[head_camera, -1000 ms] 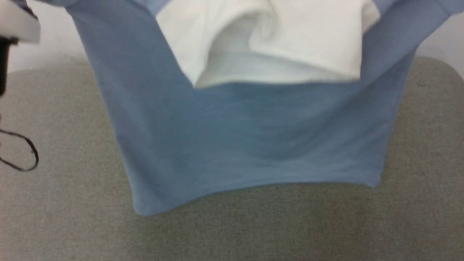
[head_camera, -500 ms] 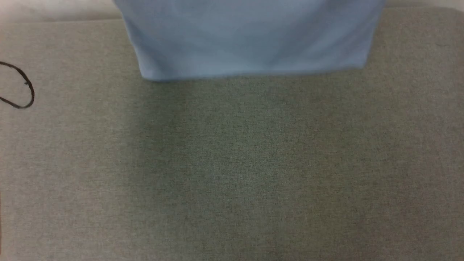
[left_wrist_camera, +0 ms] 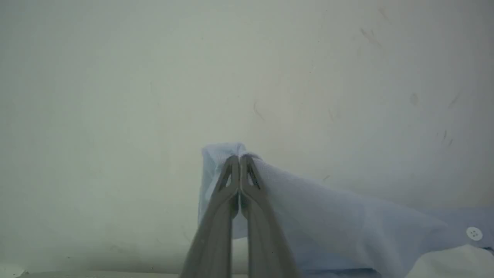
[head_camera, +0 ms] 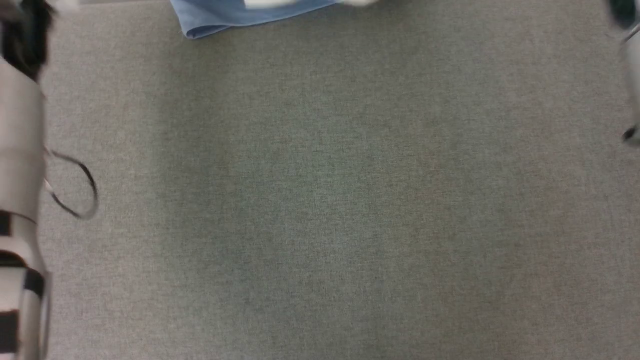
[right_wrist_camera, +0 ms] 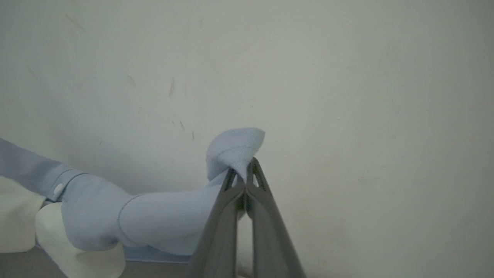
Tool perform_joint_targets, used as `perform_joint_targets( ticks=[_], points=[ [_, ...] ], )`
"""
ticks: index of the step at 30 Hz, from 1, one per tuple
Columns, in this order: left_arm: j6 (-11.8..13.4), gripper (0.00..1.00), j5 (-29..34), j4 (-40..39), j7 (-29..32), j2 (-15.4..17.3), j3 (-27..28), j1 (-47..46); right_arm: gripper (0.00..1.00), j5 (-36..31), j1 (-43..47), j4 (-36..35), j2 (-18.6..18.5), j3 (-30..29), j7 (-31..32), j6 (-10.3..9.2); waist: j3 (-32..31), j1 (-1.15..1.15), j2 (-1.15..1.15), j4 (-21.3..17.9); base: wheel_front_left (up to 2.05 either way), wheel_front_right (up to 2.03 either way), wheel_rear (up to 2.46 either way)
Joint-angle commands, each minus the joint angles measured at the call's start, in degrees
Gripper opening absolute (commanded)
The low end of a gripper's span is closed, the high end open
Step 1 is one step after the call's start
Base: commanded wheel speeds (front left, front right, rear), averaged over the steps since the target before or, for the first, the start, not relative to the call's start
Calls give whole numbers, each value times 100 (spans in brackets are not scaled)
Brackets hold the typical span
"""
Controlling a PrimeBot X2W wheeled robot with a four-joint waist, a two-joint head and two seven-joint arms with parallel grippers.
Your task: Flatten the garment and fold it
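Surface: grey woven cloth (head_camera: 320, 200).
Left gripper (left_wrist_camera: 240, 157): clamped light blue button-up shirt (left_wrist_camera: 328, 216).
Right gripper (right_wrist_camera: 247, 164): clamped same shirt.
Risk: 2 shallow pinches could slip under pull.

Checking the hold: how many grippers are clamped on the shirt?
2: the left gripper is shut on one bunched fold of the garment, the right gripper on another.

left gripper (left_wrist_camera: 240, 157) | fingers (left_wrist_camera: 220, 224) pinched on garment (left_wrist_camera: 328, 208) fold | pale wall (left_wrist_camera: 247, 77) behind
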Motion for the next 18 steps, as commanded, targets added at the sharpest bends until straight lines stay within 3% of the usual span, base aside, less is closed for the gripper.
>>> perform_joint_targets(
  ticks=[1,9,18],
  points=[
    [-67,0,-94,195,-52,-80,15,194,0,106,221,194,76,81,-84,-4,13,-1,0,15,0,0,0],
    [-257,0,-431,749,-212,-358,123,1066,0,602,1258,677,50,366,-545,-4,-344,-1,0,199,0,0,0],
    [-188,0,-513,-55,-368,-123,275,2751,0,993,2998,-416,-524,335,-859,-4,-1241,-1,0,278,0,0,0]
  ],
)
